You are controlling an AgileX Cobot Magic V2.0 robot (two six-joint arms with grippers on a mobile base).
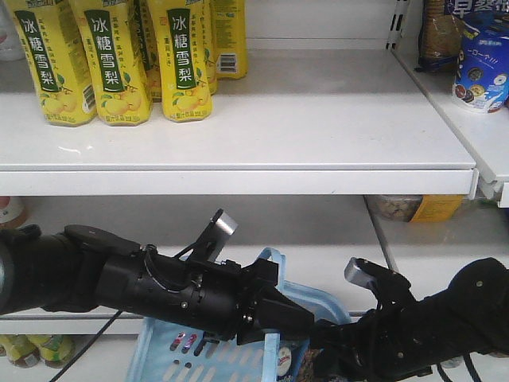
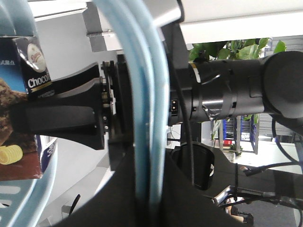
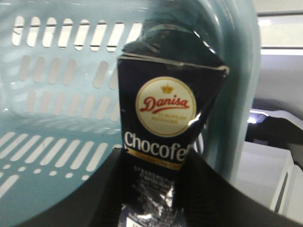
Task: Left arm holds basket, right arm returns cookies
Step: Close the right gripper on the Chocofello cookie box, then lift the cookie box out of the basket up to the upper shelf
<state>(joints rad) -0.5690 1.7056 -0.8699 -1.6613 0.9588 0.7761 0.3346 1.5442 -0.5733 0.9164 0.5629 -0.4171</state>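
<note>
Front: left gripper point(image 1: 274, 314) clamped the basket point(image 1: 223, 354) at its handle; right arm point(image 1: 413, 326) reached in beside it, fingers hidden | Left wrist: cookies point(image 2: 23, 118) sat gripped between right fingers point(image 2: 61, 118), inside the basket | Right wrist: right gripper point(image 3: 154, 189) apparently pinched the carton's end.

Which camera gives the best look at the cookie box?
The right wrist view: the cookies take up the middle of the frame, logo and lettering readable, pinched in the right gripper inside the basket. The left wrist view shows only part of the box at its left edge. The front view hides it behind the arms.
</note>
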